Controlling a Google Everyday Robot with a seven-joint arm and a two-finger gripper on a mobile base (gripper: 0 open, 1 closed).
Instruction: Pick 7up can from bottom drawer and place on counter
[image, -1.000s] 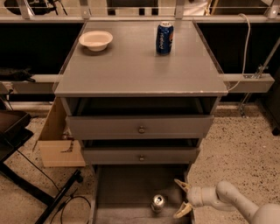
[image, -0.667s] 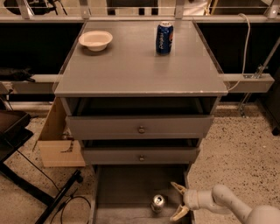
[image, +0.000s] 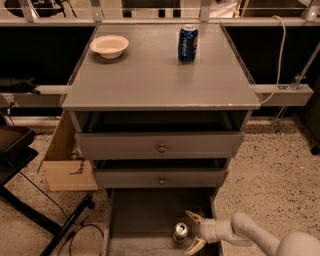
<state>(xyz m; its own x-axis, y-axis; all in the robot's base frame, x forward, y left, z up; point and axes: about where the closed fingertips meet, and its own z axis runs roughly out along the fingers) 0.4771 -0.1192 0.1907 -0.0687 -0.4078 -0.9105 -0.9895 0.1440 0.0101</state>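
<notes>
The 7up can (image: 180, 232) stands upright in the open bottom drawer (image: 142, 215), near its front right, shiny top showing. My gripper (image: 193, 231) reaches in from the lower right and sits just right of the can, its two tan fingers spread open, one behind and one in front of the can's right side. It holds nothing. The counter (image: 150, 75) is the broad grey top of the cabinet above.
A blue Pepsi can (image: 188, 43) and a white bowl (image: 109, 46) stand at the back of the counter. Two upper drawers with round knobs (image: 161, 148) are nearly shut. A cardboard box (image: 65, 160) sits left of the cabinet, a black stand at lower left.
My gripper has moved left across the drawer, from clear of the can to right beside it. The can has not moved.
</notes>
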